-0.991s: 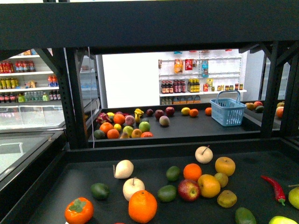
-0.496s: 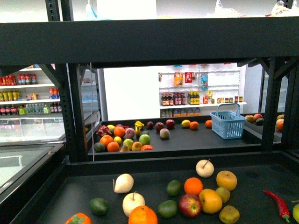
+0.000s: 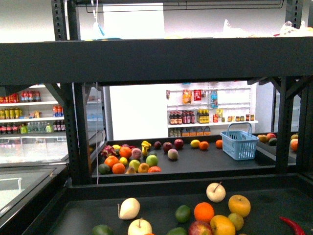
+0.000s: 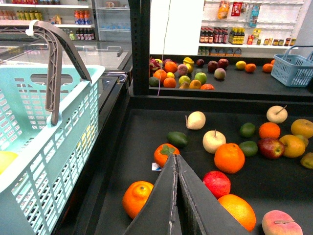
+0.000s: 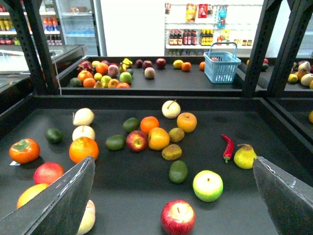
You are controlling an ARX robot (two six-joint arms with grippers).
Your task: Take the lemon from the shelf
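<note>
Over the shelf (image 5: 146, 191), the right gripper (image 5: 176, 196) was held wide open and empty above scattered fruit, while the left gripper (image 4: 177, 164) was pressed closed, a teal basket (image 4: 44, 147) beside it.

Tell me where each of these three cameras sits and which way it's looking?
Front view: on the robot's body, facing across the shelf toward the blue basket; no arm shows.
Left wrist view: on the left arm, looking over the tray; the left gripper, fingers together, and a green basket beside it show.
Right wrist view: on the right arm, looking over the same tray; the right gripper fingers stand wide apart.
Shared: both wrist views show the persimmon.
</note>
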